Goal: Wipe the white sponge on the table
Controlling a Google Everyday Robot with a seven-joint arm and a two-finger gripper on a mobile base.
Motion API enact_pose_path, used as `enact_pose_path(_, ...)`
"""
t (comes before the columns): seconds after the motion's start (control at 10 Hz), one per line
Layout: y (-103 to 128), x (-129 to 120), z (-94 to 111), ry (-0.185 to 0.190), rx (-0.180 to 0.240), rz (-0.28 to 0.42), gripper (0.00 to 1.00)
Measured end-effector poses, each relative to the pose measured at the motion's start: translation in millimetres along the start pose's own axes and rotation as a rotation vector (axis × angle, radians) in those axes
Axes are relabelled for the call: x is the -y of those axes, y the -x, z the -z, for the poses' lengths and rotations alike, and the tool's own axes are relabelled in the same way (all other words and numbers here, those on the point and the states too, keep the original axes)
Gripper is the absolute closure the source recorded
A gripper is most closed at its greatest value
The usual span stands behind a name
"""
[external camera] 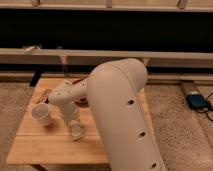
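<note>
Off-white and pale like the arm behind it, the gripper point(76, 131) is down at the table top, left of the middle, with its fingers drawn together on the white sponge point(78, 135). The sponge is a small soft block lying on the wood, and its colour is so close to the fingers' that the edge between them is hard to trace. The wrist rises from the gripper to a rounded joint above it (a knuckle of cream-coloured housing). From there the thick arm point(120, 110) sweeps right and down, filling the near right part of the view and hiding that side of the table point(45, 145).

The table top is light wooden planking. A white paper cup point(41, 114) stands upright on it near the gripper, to its left and apart from it. A dark brown bar point(44, 95) lies farther back, near the left rear edge. Something reddish-brown point(81, 101) shows just behind the wrist, mostly hidden.

Around the table is a speckled floor point(175, 130). A blue device point(196, 101) with a cable lies on it to the right, and a long pale ledge point(160, 56) runs along the dark wall behind.
</note>
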Motion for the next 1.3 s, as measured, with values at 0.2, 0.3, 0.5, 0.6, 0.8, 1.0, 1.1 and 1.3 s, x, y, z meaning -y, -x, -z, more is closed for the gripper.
enact_pose_path(0.2,0.3,-0.5,0.5,0.001,0.001,0.001,1.0)
enact_pose_path(0.3,0.5,-0.7,1.1,0.001,0.002,0.001,1.0)
enact_pose_path(0.5,0.5,-0.6,1.2,0.001,0.002,0.002,1.0)
enact_pose_path(0.6,0.8,0.6,1.6,0.003,0.002,-0.002,1.0)
enact_pose_path(0.8,9.2,14.6,6.9,0.014,0.019,-0.037,1.0)
enact_pose_path(1.0,17.0,30.0,12.7,0.025,0.027,-0.082,1.0)
enact_pose_path(1.1,19.9,36.0,15.4,0.029,0.033,-0.099,1.0)
enact_pose_path(1.3,23.6,49.2,18.7,0.03,0.041,-0.135,1.0)
